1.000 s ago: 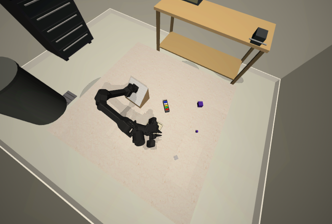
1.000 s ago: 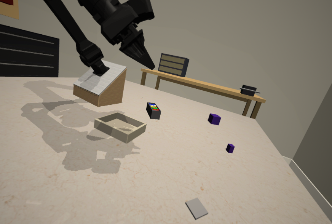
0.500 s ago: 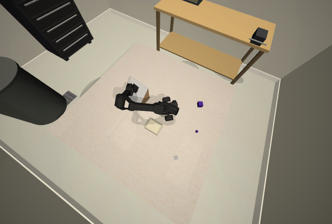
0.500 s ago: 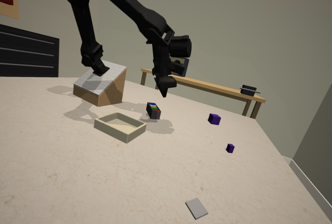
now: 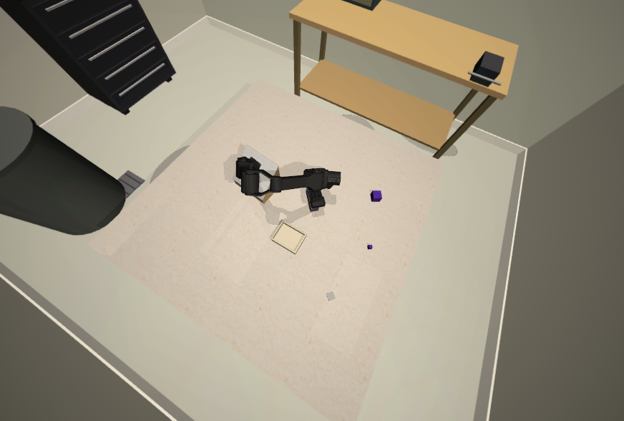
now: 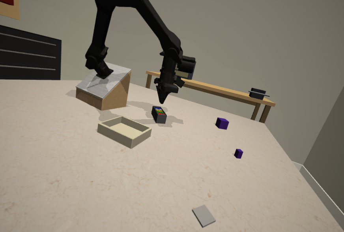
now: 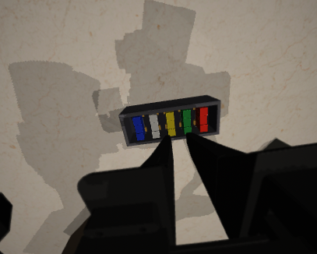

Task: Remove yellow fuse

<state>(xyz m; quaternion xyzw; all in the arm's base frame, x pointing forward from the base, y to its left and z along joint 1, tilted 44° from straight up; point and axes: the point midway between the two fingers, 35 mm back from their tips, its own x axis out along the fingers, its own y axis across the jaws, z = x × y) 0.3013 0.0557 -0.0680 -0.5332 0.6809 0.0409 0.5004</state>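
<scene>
The fuse block (image 5: 313,208) (image 6: 160,118) (image 7: 168,105) is a dark open box with a row of blue, white, yellow, green and red fuses. The yellow fuse (image 6: 159,111) (image 7: 170,124) sits upright in the middle slot, between white and green. My gripper (image 6: 162,103) (image 7: 177,138) points down above the block. Its fingers are a little apart, with nothing between them. In the wrist view the tips appear at the block's near edge, below the yellow and green fuses. The cream tray (image 5: 283,247) (image 6: 116,134) is empty. In the top view the arm hides the fingertips and most of the block.
The arm's base is on a sloped wooden stand (image 5: 271,192) (image 6: 115,93) behind the tray. A larger purple cube (image 5: 376,196) (image 6: 222,123), a small purple block (image 5: 370,246) (image 6: 238,153) and a flat grey square (image 5: 330,296) (image 6: 204,215) lie farther out on the surface.
</scene>
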